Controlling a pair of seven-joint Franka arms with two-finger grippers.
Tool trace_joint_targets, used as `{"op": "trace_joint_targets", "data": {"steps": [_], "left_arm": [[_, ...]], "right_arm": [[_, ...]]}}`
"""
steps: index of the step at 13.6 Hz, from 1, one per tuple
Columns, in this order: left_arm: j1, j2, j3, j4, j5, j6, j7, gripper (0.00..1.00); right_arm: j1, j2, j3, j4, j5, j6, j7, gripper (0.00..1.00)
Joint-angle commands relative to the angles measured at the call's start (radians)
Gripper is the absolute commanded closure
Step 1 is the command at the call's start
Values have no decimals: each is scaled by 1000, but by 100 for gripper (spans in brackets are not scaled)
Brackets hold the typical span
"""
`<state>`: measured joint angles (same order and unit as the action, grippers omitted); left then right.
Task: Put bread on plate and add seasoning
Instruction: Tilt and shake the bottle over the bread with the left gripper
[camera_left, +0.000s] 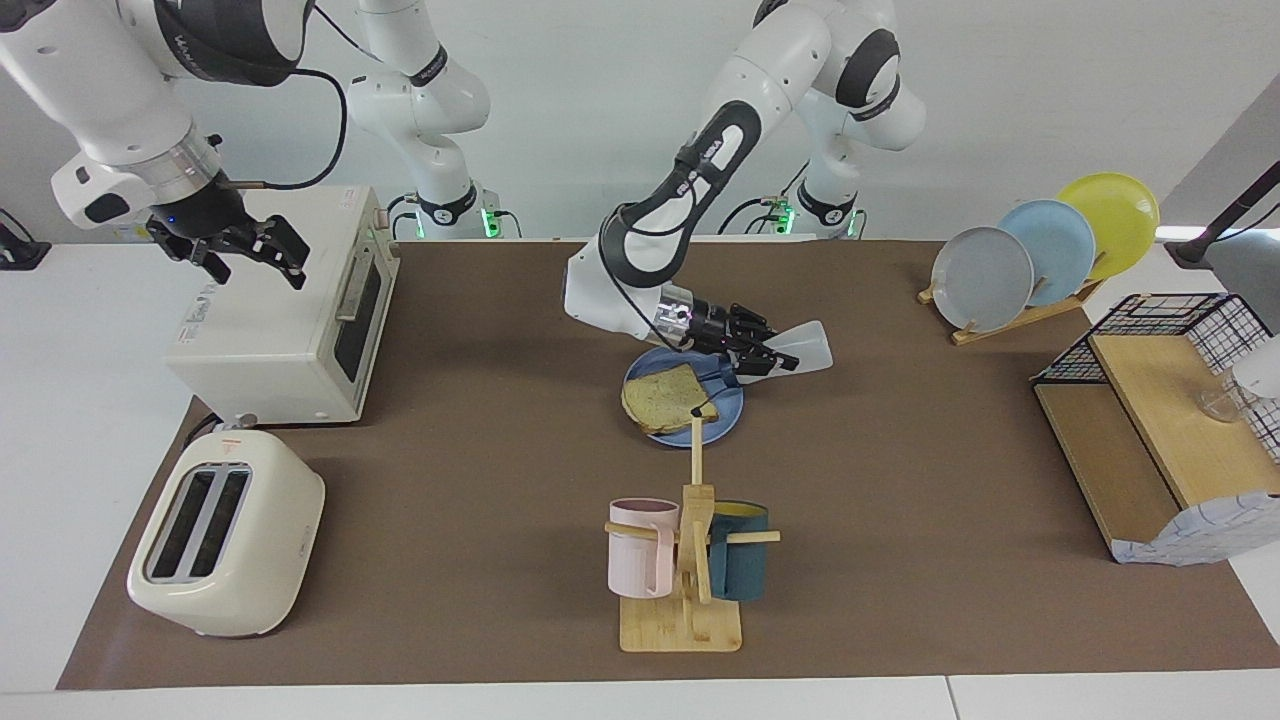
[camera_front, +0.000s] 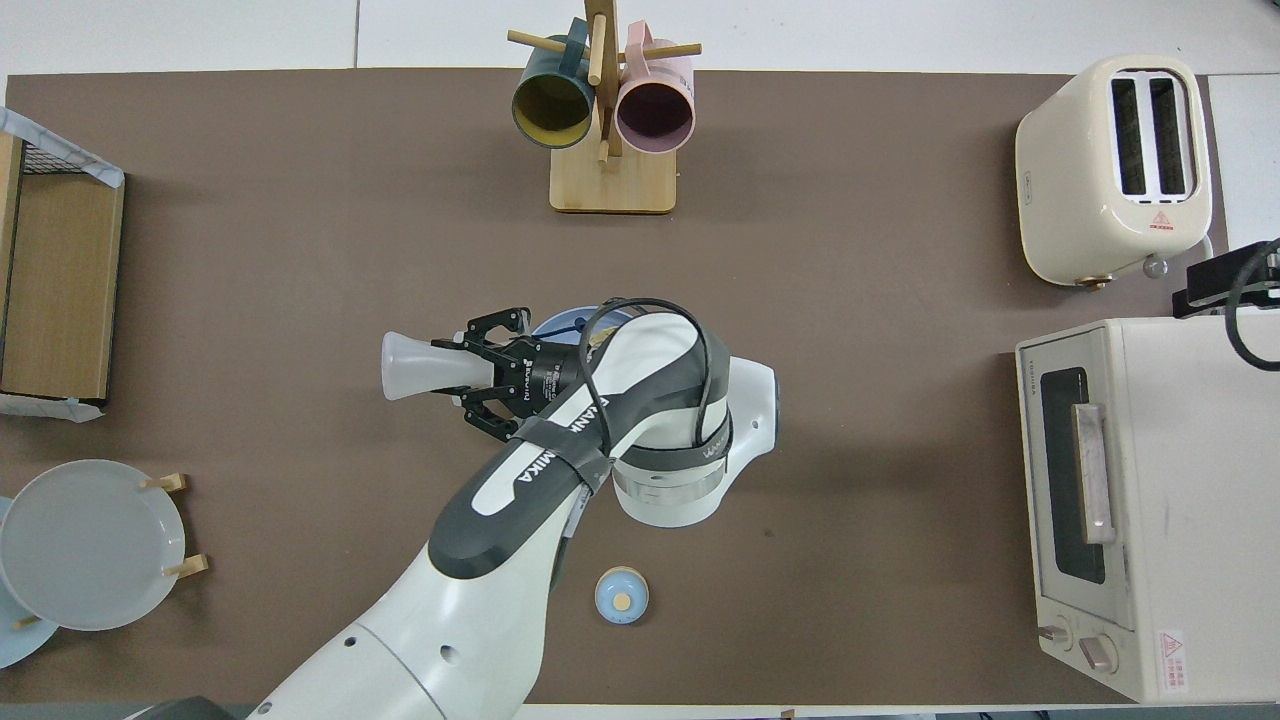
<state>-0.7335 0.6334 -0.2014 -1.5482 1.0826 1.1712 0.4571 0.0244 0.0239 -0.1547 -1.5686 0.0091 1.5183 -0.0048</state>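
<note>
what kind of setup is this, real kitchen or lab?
Likely a lab bench staged as a kitchen: a toaster, a toaster oven and a mug rack sit on a brown mat between bare white walls, with two robot arms mounted at the table's edge.

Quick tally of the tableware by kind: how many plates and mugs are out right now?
Plates: 4 (blue plate under the bread, grey plate, light-blue plate, yellow plate in the rack)
Mugs: 2 (pink mug, dark teal mug)
Total: 6

Bystanders on my table (camera_left: 450, 450)
I see a toaster (camera_left: 226, 534) and toaster oven (camera_left: 285, 320) at one end, a mug tree (camera_left: 690, 570) mid-table, a plate rack (camera_left: 1040, 255) and bell (camera_front: 621, 595).
</note>
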Motion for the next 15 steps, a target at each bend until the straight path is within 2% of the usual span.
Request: {"op": "trace_joint_targets", "data": {"steps": [1,3,7,9,12,15], "left_arm": [[-23,34,16,27,92,-35,9,100],[-55,25,14,-32,181,43,15,100],[-95,23,16,-29,198,53,15,100],[-75,23,19,-39,206,73,14,100],[8,23,20,-75,241,113,12,100],[22,23,20,-72,250,117,14,100]], "right_arm": [[-18,-12,11,-7,-8,-1,-29,0],[-20,-22,14,-7,-8,-3,-30,0],[-18,-19,12,-7,-3,-1,-37,0],[-12,-19,12,-7,0,10,-37,0],[-11,-22,12,-13,0,11,-34,0],[-18,-24,12,-18,0,11,-29,0]]}}
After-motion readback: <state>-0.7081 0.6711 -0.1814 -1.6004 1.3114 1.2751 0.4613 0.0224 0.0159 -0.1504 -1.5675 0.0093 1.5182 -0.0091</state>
